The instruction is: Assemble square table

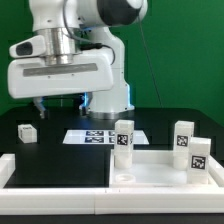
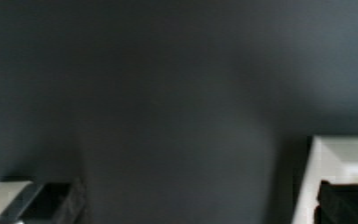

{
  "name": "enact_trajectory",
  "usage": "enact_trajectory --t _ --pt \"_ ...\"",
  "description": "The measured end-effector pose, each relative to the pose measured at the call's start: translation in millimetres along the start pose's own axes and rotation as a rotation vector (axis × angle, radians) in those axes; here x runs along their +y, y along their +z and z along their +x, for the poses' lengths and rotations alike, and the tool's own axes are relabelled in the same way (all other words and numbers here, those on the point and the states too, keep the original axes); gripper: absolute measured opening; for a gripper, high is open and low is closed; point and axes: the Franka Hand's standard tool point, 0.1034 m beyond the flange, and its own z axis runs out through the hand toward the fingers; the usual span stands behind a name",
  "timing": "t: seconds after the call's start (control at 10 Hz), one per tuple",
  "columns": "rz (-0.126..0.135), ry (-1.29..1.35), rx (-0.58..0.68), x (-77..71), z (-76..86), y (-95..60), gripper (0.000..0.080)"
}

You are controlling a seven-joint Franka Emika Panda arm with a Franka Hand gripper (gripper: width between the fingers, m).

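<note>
while the gripper hangs at the upper left of the exterior frame, its fingers spread with only bare dark table between them, the square tabletop lies at lower right with legs upright on it and one loose leg at left. the leg looks light, rigid, smooth plastic, best pinched across flat sides.

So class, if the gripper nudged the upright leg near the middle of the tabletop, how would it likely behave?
The upright leg stands taller than wide, but it's set in its socket, so a high push probably wouldn't tip it. It looks like rigid plastic, likely stiff and light. Its flat, boxy sides shouldn't roll on the tabletop.
</note>
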Motion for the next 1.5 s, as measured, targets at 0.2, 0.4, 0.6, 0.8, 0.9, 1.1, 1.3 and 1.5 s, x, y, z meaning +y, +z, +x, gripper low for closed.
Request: enact_trajectory --t 0.2,0.4,0.6,0.8,0.9,1.1,1.3,1.5 --pt "-0.010 -0.137 -0.013 1.1 -0.2 -0.6 0.0649" --pt "-0.015 -0.225 -0.027 2.7 -1.3 -0.3 0.0649" --pt "-0.020 -0.239 -0.071 9.4 -14.7 5.8 0.0649" --pt "-0.035 -0.280 -0.186 28.7 -42.5 13.0 0.0649" --pt "-0.039 -0.297 -0.252 38.2 -50.1 14.9 0.0649" --pt "-0.036 -0.277 -0.330 33.4 -49.0 18.4 0.0649" --pt "-0.031 -0.273 -0.477 27.1 -48.4 22.6 0.0649" --pt "-0.048 -0.307 -0.636 42.1 -66.9 31.6 0.0649"
